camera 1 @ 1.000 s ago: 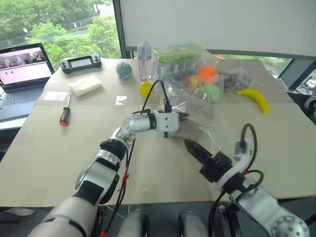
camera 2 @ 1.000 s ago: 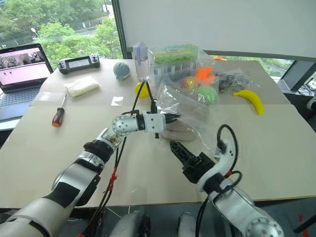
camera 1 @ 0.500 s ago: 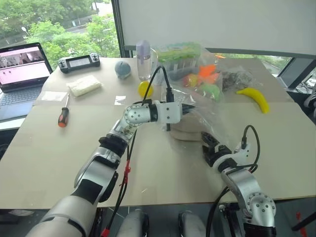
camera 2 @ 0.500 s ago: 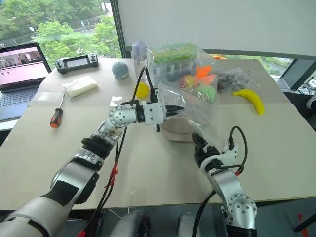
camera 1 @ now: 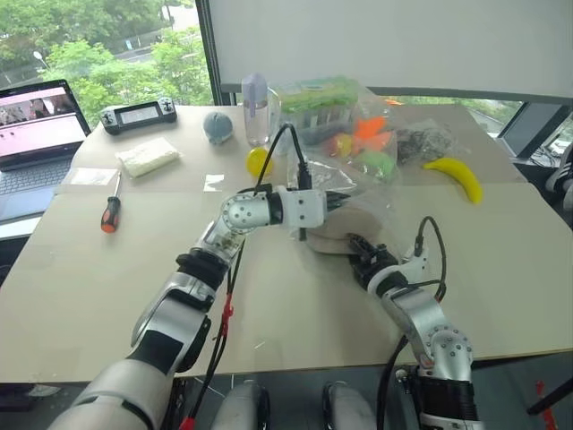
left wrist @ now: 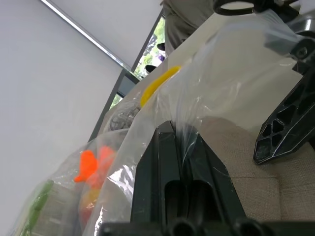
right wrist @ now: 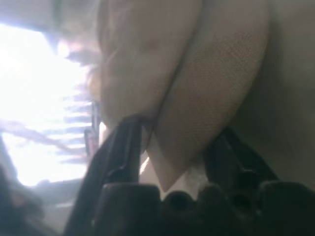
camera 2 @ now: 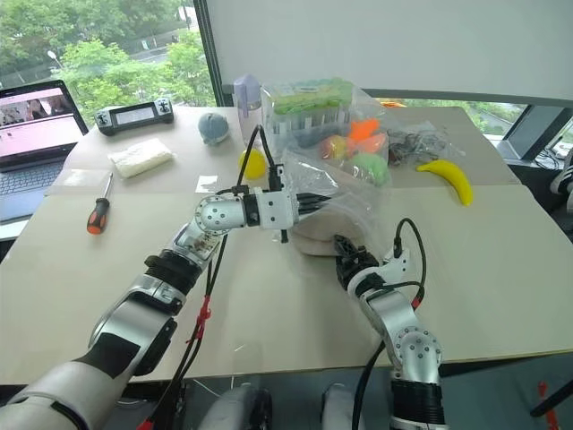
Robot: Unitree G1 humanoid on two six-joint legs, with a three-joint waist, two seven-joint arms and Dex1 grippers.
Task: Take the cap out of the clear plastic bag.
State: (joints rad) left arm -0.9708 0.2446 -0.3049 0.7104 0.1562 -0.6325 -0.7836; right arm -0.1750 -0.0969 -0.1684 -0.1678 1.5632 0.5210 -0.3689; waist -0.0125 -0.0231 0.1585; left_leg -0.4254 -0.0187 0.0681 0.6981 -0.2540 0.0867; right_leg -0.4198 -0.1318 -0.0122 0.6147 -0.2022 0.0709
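At the far left edge of the left eye view an open laptop [camera 1: 34, 125] shows a pinkish screen, with a red-handled screwdriver [camera 1: 109, 215] lying below it on the table [camera 1: 89, 296]. Along the upper left of the table sit a handheld controller [camera 1: 141, 116], a white packet [camera 1: 148, 157], a small grey-blue ball [camera 1: 217, 126] and a clear bottle [camera 1: 255, 109], with a yellow ball [camera 1: 260, 161] just below the bottle. Near the middle of the frame the left gripper [camera 1: 341, 201] points toward the right, its fingers clenched on a pinch of the clear plastic bag [camera 1: 367, 193]; the left wrist view shows the film caught between them. Inside the bag's open lower end lies the cap [camera 1: 333, 235], resting on the table just below the left gripper. To the lower right of the cap the right gripper [camera 1: 358, 250] has its fingers on either side of the cap's brim, which the right wrist view shows folded between them, though the fingers are not fully pressed together. Behind the bag, toward the upper middle, stands a green-lidded clear box [camera 1: 322, 103] with orange and green toys [camera 1: 372, 143] beside it. Further right lie a small bag of dark bits [camera 1: 419, 141] and a banana [camera 1: 457, 176].
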